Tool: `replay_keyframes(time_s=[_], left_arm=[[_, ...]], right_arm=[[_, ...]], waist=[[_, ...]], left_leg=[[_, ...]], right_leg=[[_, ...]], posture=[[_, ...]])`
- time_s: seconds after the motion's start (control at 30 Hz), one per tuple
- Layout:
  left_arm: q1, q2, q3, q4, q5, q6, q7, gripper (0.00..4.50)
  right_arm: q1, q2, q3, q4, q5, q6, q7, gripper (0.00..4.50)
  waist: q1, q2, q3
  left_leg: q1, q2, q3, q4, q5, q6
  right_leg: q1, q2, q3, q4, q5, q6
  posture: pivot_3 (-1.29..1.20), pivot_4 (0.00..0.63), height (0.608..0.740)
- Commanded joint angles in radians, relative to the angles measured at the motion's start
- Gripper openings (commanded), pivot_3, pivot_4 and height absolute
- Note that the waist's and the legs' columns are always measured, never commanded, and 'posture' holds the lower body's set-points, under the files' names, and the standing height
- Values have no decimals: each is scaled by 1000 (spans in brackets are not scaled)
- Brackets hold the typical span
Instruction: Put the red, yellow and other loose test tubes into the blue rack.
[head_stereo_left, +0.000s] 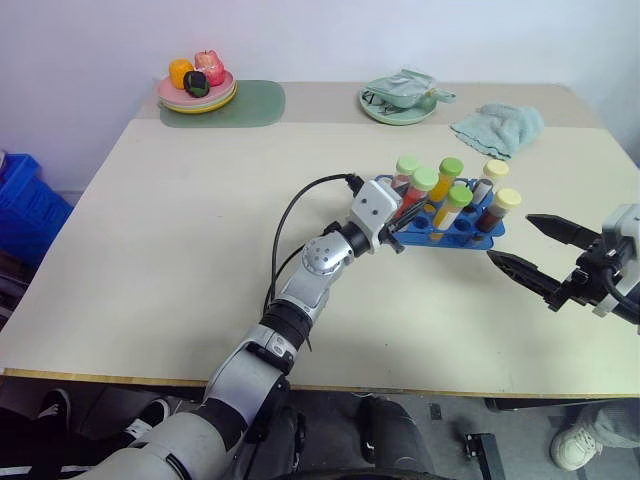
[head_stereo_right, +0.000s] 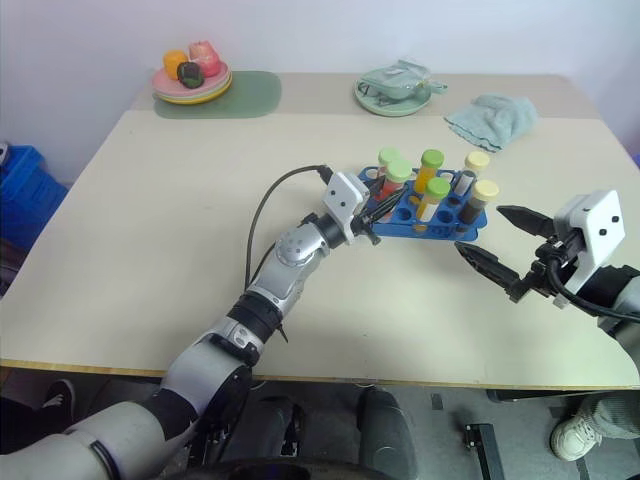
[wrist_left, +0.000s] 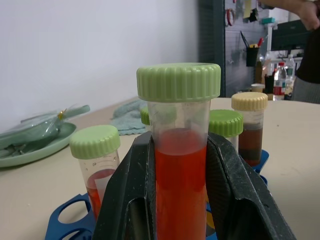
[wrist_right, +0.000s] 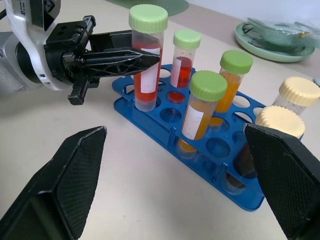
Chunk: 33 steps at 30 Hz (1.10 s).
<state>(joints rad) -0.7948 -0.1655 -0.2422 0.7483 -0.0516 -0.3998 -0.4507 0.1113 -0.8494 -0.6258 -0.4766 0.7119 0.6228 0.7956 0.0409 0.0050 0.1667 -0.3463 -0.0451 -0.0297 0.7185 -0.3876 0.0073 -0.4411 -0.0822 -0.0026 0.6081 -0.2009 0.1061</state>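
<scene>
The blue rack (head_stereo_left: 452, 239) stands right of the table's middle. My left gripper (head_stereo_left: 400, 222) is shut on a red test tube (wrist_right: 148, 55) with a green cap, upright at the rack's near-left corner, its foot in a hole. In the left wrist view the black fingers (wrist_left: 127, 200) clamp this red tube (wrist_left: 181, 175). Standing in the rack are another red tube (wrist_right: 184, 56), two yellow-orange tubes (wrist_right: 205, 107) with green caps and two dark tubes (wrist_right: 280, 122) with cream caps. My right gripper (head_stereo_left: 512, 240) hangs open just right of the rack, holding nothing.
A pink plate of fruit (head_stereo_left: 197, 88) on a green mat (head_stereo_left: 250, 105) sits at the back left. At the back right are a green plate with a plastic wrapper (head_stereo_left: 398, 98) and a teal cloth (head_stereo_left: 498, 125). A blue crate (head_stereo_left: 20, 200) stands left of the table.
</scene>
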Motion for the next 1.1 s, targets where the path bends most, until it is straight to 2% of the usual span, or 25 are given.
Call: replay_keyframes(time_s=[0.03, 0.57, 0.8, 1.1], left_arm=[[-5, -69, 1, 5, -4, -25, -2, 753], [-109, -80, 35, 122, -8, -73, 19, 753], [-110, -89, 44, 153, -14, -82, 11, 753], [-126, -141, 39, 175, -34, -80, -19, 753]], right_arm=[[-3, -9, -16, -10, 0, -19, 8, 4500], [14, -2, -22, -19, -1, -23, 11, 4500], [34, 0, -36, -29, 1, -25, 10, 4500], [26, -3, -26, -27, 2, -29, 3, 4500]], waist=[[0, 0, 0], [0, 0, 0], [0, 0, 0], [0, 0, 0]], left_leg=[[0, 0, 0, 0, 0, 0], [0, -1, 0, 0, 0, 0], [0, 0, 0, 0, 0, 0], [0, 0, 0, 0, 0, 0]], right_leg=[[0, 0, 0, 0, 0, 0], [0, 0, 0, 0, 0, 0], [0, 0, 0, 0, 0, 0], [1, 0, 0, 0, 0, 0]], posture=[[0, 150, 740], [0, 150, 740], [0, 150, 740], [0, 150, 740]])
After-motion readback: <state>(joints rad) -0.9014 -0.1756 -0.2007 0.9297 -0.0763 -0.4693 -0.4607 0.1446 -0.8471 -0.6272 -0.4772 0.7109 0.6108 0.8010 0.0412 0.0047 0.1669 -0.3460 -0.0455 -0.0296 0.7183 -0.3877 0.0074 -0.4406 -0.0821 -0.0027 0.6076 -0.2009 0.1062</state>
